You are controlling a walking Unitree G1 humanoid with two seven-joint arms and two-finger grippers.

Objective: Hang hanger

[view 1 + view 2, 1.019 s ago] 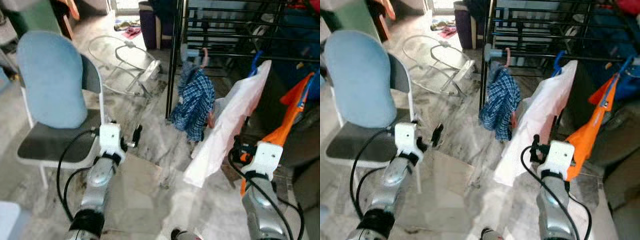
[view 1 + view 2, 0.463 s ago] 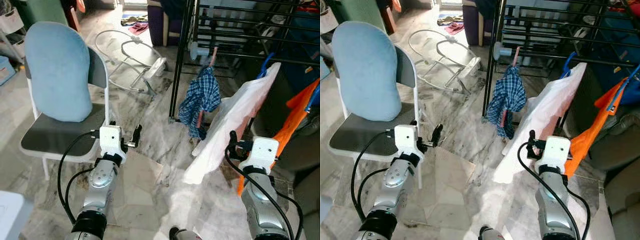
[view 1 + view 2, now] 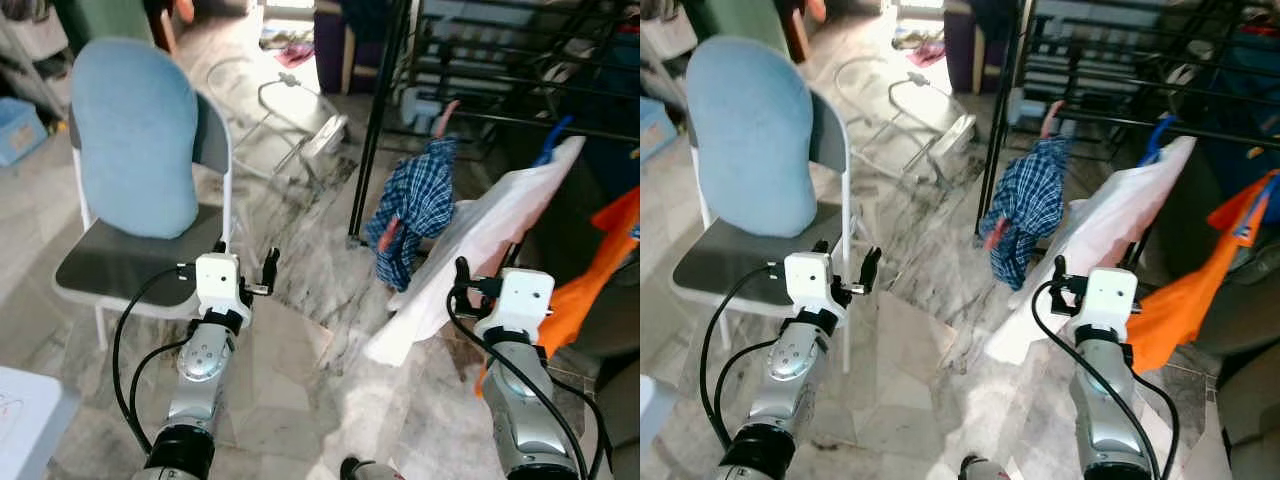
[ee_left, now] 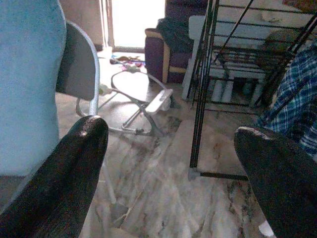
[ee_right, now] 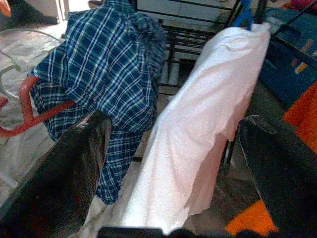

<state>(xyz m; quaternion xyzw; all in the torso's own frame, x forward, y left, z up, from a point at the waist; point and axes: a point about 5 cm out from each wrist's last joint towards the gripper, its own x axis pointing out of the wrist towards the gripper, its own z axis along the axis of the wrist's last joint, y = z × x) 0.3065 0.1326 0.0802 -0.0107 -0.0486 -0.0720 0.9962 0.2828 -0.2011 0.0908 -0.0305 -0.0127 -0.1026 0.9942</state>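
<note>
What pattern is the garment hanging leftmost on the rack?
Blue-and-white plaid shirt, clearest in the right wrist view.

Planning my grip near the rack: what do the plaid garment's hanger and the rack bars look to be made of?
The hanger under the plaid garment looks like smooth red-pink plastic: a thick rounded bar with a moulded curve. The rack seems to be thin metal tubing painted black, judging by its straight slim bars, though the finish is hard to tell.

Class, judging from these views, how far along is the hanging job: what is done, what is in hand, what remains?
Done: the plaid shirt, white garment and orange garment hang on the black rack.

In hand: nothing. The left end effector and right end effector are open and empty, the right one facing the white garment.

Left: whether another hanger needs hanging cannot be told.
</note>
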